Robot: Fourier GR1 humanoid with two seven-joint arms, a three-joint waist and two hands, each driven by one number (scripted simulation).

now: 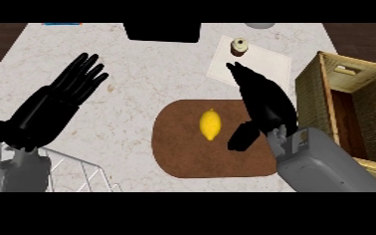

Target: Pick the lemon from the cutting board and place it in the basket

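Observation:
A yellow lemon (211, 124) lies near the middle of the brown cutting board (180, 152). My right hand (263, 102) hovers just to the right of the lemon, open, fingers stretched toward the far side and thumb pointing down beside the fruit without touching it. At the lower left, a white wire basket (77, 174) shows only partly at the view's edge. My left hand (62, 97) rests open above the basket's corner, fingers up.
A white napkin (249, 62) with a small cupcake (239, 46) lies beyond the board. A woven basket (341, 102) stands at the right edge. A black object (162, 31) and a grey one (259, 25) sit at the far edge.

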